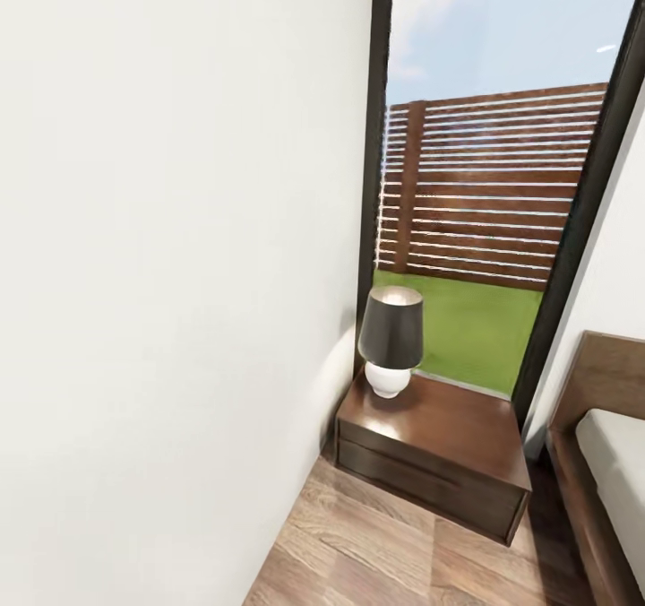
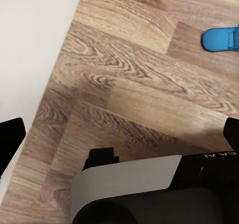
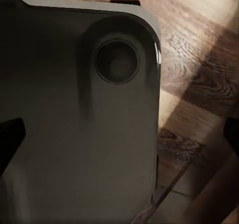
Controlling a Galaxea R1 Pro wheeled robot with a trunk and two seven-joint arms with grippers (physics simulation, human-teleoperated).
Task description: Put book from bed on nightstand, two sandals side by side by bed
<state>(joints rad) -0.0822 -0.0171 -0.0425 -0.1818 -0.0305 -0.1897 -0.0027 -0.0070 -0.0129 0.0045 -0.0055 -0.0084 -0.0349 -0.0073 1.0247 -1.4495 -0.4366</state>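
White wall fills the head view's left; tall window w/ slatted fence and grass behind. Bed corner at right, bare mattress. Nightstand betw. wall and bed, drawer closed, lamp on its back-left corner. One blue sandal on wood floor. Left gripper fingertips far apart; right gripper too, over robot's dark base.

In the left wrist view, the left end effector points downward, its two dark fingertips at opposite edges of the picture, spread wide with nothing between them. Below it lies the robot's grey-and-black base. In the right wrist view, the right end effector hangs spread likewise above the dark base housing.
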